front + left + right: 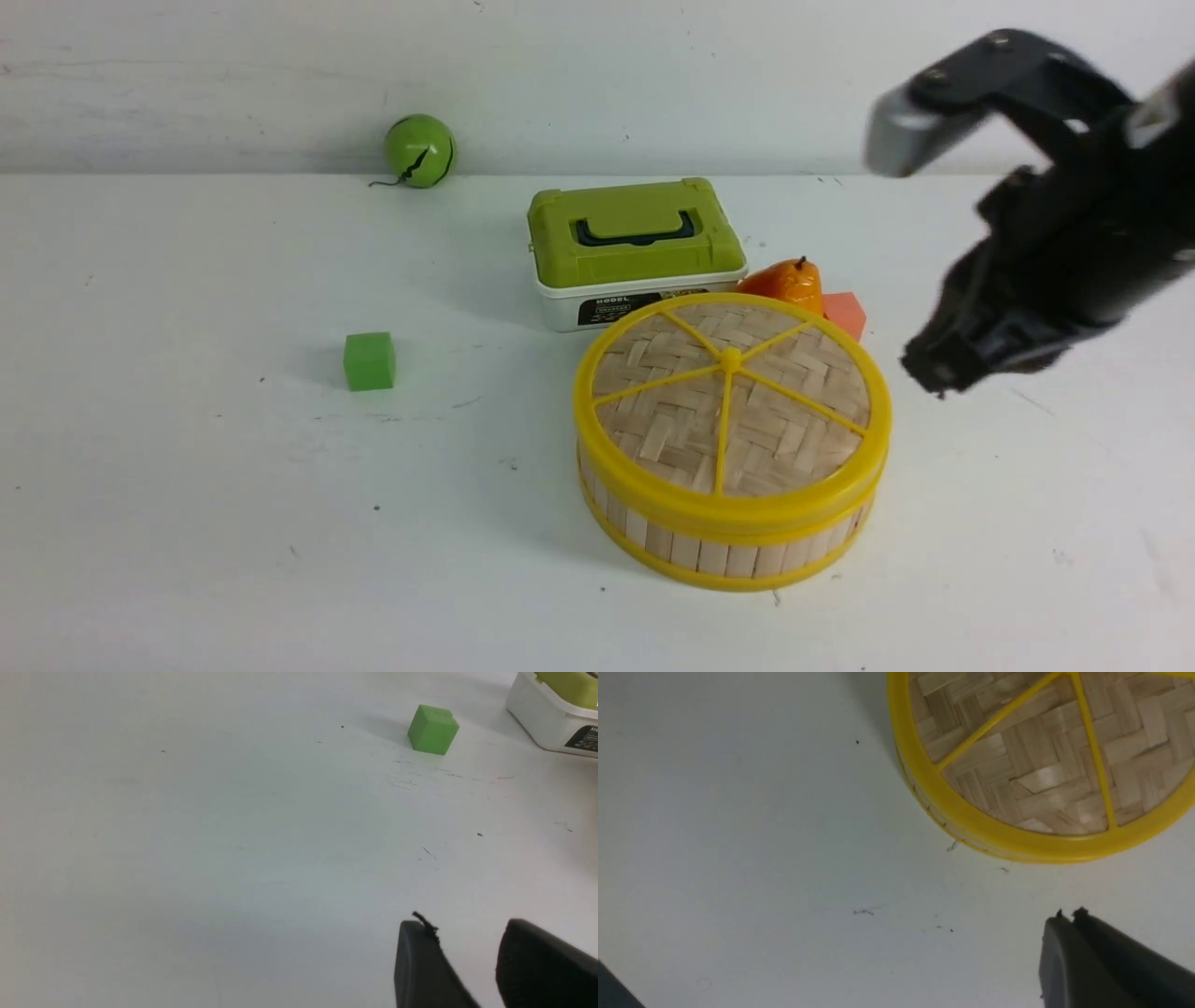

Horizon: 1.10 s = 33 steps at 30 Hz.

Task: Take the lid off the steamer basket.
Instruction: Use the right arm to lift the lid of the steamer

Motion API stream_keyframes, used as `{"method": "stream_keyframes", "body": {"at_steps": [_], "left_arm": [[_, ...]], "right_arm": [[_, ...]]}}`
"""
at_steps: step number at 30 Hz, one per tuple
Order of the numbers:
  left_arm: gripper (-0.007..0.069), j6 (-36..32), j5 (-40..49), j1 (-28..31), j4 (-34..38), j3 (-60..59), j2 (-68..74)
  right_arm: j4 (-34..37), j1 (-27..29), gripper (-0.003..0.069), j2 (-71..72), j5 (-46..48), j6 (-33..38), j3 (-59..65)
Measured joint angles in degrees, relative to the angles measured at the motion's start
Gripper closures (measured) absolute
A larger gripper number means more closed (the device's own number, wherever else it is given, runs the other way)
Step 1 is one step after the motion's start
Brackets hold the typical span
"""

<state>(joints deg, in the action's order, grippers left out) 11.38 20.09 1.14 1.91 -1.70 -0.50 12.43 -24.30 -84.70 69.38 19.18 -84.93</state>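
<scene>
Tabletop (pixel 187 523), white and scuffed, carries every item. Largest on it is the round shallow steamer basket (pixel 724 553), pale wooden-slat wall between yellow rims, standing right of centre. The flat woven-bamboo lid (pixel 747 420), with a thick yellow rim and five yellow spokes, sits level and fully seated on top.

Right gripper (pixel 934 373) hangs above the table just off the basket's right side, touching nothing. Its wrist view shows the black fingers pressed together.

Green-lidded white rectangular box (pixel 635 245) stands close behind the basket.

Left gripper (pixel 467 926) is low over bare table, fingers apart and empty.

Minor items: an orange pear-shaped fruit (pixel 789 283) and a red block (pixel 846 313) crowd the basket's far right edge. A green ball (pixel 419 150) and a green cube (pixel 370 361) lie well apart to the left.

Recommendation: part the right fingers before you descend. Straddle the lid's yellow rim on the near right, away from the fruit and block. Take hold of the lid's rim only, not the basket's top rim beneath it. Lift straight up so the basket does not drag or tip.
</scene>
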Motion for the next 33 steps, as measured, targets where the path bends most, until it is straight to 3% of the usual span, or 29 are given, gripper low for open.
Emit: {"method": "stream_keyframes", "body": {"at_steps": [5, 12, 15, 21, 28, 33], "left_arm": [[0.0386, 0.00, 0.00, 0.00, 0.00, 0.00, 0.00], [0.0385, 0.00, 0.00, 0.00, 0.00, 0.00, 0.00], [0.0385, 0.00, 0.00, 0.00, 0.00, 0.00, 0.00], [0.0385, 0.00, 0.00, 0.00, 0.00, 0.00, 0.00], [0.0385, 0.00, 0.00, 0.00, 0.00, 0.00, 0.00], [0.0385, 0.00, 0.00, 0.00, 0.00, 0.00, 0.00]], "right_arm": [[-2.89, -3.05, 0.0579, -10.29, -0.72, -4.81, -7.87], [-4.07, -3.17, 0.0355, -23.34, -2.48, -10.54, -18.39], [-4.07, -3.17, 0.0300, -26.91, -4.72, -11.00, -20.44], [-4.57, -3.17, 0.0297, -30.78, -8.30, -11.67, -21.04], [-12.43, -3.11, 0.0346, -33.05, -8.94, -19.80, -21.29], [-12.43, -3.16, 0.0375, -33.11, -8.96, -21.43, -21.33]]}}
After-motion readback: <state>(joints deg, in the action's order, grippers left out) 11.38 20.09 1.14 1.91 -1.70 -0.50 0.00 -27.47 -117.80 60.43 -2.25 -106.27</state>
